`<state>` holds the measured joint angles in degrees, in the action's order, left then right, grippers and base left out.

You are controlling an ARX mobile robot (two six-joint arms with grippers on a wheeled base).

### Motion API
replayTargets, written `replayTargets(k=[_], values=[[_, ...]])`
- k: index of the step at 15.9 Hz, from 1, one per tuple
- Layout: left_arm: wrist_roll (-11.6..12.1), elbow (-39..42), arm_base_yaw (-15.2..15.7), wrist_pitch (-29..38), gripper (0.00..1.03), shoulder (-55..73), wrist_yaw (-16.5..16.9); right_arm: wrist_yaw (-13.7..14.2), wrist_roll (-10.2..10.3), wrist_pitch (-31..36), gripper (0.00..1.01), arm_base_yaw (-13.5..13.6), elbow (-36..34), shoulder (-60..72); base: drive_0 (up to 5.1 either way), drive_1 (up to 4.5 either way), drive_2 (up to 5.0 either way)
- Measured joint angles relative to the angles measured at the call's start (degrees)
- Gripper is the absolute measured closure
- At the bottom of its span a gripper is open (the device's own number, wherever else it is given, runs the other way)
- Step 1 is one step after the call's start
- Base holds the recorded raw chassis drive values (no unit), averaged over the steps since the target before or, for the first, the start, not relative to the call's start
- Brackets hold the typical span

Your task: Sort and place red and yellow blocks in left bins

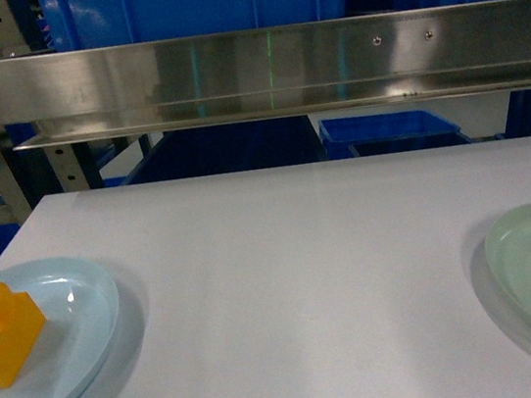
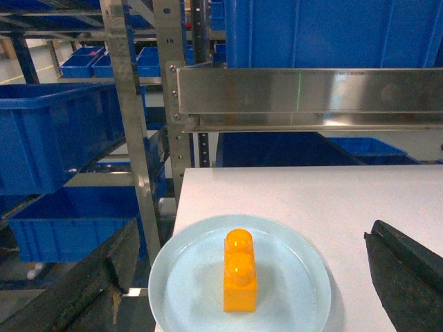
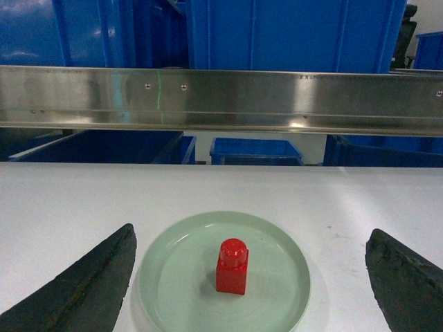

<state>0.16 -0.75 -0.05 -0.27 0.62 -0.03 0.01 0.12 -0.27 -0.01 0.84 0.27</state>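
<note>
Nearest in the left wrist view, the left end effector is seen with its two dark fingers spread wide apart and nothing held between them. Just past the fingers, a yellow block is seen standing on a pale blue plate, near the left edge of the white worktop. Beyond the plate and off the worktop's left edge, big blue bins are seen on a metal rack.

In the right wrist view, the right end effector is also held wide open and empty. Just beyond it, a red block is seen standing upright on a pale green plate. Behind that plate, a shiny metal rail is stretched across the far side of the worktop, with more blue bins behind it.

No block has been picked up yet, so the job looks to be at its start. The blocks are shiny and smooth, so one could slip out if it is squeezed on its round bumps. A plate could be pushed along if a finger is set down on its rim. On the way to the bins, the rack's metal post could be bumped, and the block could be dropped to the floor.
</note>
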Motion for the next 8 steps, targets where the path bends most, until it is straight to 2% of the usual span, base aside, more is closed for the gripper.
replayTargets(k=[8], values=[[-0.02, 0.0, 0.0, 0.0, 0.05, 0.0, -0.02, 0.0, 0.0, 0.02, 0.03, 0.0, 0.0, 0.0, 0.0, 0.0, 0.0]])
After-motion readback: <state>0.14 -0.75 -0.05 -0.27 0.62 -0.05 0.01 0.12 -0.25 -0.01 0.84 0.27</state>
